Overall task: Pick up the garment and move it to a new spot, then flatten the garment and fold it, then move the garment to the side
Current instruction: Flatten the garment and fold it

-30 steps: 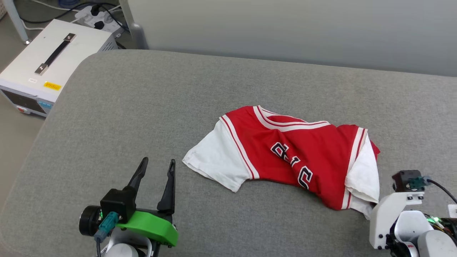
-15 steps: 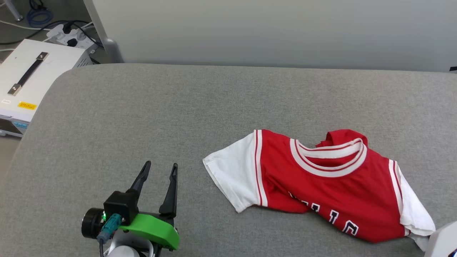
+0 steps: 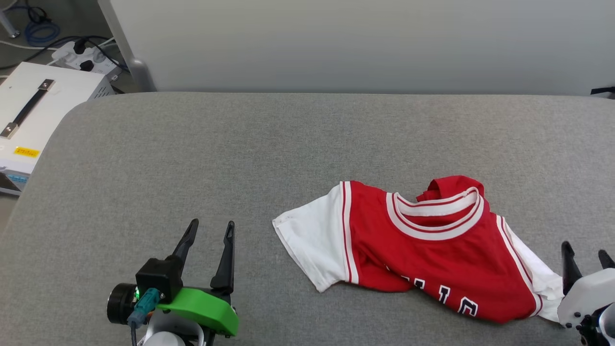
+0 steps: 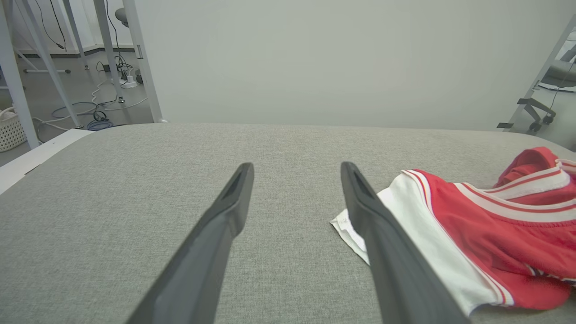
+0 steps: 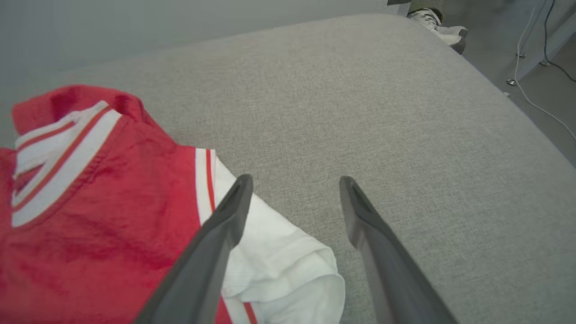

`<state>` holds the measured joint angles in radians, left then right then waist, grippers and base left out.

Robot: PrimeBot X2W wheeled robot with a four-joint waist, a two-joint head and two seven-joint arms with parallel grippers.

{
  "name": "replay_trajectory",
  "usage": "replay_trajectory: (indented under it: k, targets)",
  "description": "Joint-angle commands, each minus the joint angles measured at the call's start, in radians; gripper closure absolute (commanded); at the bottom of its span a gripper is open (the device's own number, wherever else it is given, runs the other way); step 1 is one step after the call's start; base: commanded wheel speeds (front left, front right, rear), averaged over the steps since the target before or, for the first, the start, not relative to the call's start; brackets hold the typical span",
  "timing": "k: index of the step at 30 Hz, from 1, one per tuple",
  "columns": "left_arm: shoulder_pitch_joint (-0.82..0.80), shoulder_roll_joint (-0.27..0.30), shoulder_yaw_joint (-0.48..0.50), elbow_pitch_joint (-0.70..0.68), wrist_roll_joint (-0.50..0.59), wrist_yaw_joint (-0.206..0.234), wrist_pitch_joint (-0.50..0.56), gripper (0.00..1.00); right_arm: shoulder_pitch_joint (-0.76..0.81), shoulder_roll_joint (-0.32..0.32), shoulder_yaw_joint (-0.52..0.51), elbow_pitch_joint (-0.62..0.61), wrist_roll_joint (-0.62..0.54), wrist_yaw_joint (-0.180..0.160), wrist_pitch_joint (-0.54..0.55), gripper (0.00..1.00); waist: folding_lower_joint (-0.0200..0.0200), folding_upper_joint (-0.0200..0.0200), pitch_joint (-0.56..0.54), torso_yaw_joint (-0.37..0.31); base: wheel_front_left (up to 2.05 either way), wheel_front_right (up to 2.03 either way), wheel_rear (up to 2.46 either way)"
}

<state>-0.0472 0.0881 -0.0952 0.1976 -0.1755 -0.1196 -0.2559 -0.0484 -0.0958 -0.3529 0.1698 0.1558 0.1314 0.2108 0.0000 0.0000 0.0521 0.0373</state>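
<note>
White box (image 3: 29, 115) off the cushion's (image 3: 240, 154) left edge, our left gripper (image 3: 212, 223) near the front edge, jaws apart and empty, the garment (image 3: 423, 254) lying rumpled, chest up, toward the front right corner, our right gripper (image 3: 584, 250) just beside it, jaws apart, gripping nothing

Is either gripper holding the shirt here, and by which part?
Nothing is held. The left gripper is open, apart from the garment; the right gripper is open beside its white sleeve, not gripping it.
</note>
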Motion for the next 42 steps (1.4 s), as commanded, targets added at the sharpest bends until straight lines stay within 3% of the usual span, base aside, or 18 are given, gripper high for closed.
replay_trajectory:
  k: [1, 6, 10, 20, 26, 30, 39, 41, 42]
  targets:
    - [0.000, -0.008, 0.000, 0.004, -0.012, -0.006, -0.006, 0.00, 0.004, 0.000, 0.016, -0.021, 0.008, -0.001, -0.031, 0.00, 0.0000, 0.0000, -0.002, -0.006, 0.00, 0.00, 0.00]
    - [-0.028, 0.001, -0.044, 0.031, -0.046, -0.010, 0.001, 0.00, 0.039, 0.015, 0.110, -0.114, 0.035, -0.001, -0.155, 0.00, 0.0000, 0.0000, 0.031, -0.045, 0.00, 0.00, 0.00]
    - [-0.108, 0.060, -0.132, 0.044, -0.068, -0.011, 0.103, 0.00, 0.031, 0.019, 0.140, -0.151, 0.034, -0.001, -0.174, 0.00, 0.0000, 0.0000, 0.062, -0.068, 0.00, 0.00, 0.00]
    - [-0.415, 0.237, -0.362, 0.086, -0.312, -0.011, 0.679, 0.00, 0.003, 0.033, 0.186, -0.226, 0.021, -0.001, -0.180, 0.00, 0.0000, 0.0000, 0.139, -0.131, 0.00, 0.00, 0.00]
    - [-0.513, 0.289, -0.409, 0.151, -0.423, -0.011, 0.904, 0.00, -0.009, 0.040, 0.207, -0.233, 0.019, -0.001, -0.195, 0.00, 0.0000, 0.0000, 0.179, -0.171, 0.00, 0.00, 0.00]
    - [-0.539, 0.311, -0.431, 0.203, -0.430, -0.011, 0.954, 0.00, -0.019, 0.043, 0.213, -0.214, 0.022, -0.001, -0.213, 0.00, 0.0000, 0.0000, 0.198, -0.189, 0.00, 0.00, 0.00]
    - [-0.532, 0.322, -0.522, 0.277, -0.420, -0.011, 0.943, 0.00, -0.037, 0.044, 0.223, -0.192, 0.022, -0.001, -0.237, 0.00, 0.0000, 0.0000, 0.225, -0.208, 0.00, 0.00, 0.00]
    - [-0.520, 0.321, -0.546, 0.282, -0.450, -0.011, 0.956, 0.78, -0.038, 0.045, 0.222, -0.186, 0.019, -0.001, -0.238, 0.00, 0.0000, 0.0000, 0.224, -0.207, 0.00, 0.00, 0.00]
    - [-0.516, 0.323, -0.550, 0.280, -0.465, -0.011, 0.954, 1.00, -0.038, 0.045, 0.223, -0.183, 0.017, -0.001, -0.237, 0.00, 0.0000, 0.0000, 0.221, -0.205, 0.00, 0.00, 0.00]
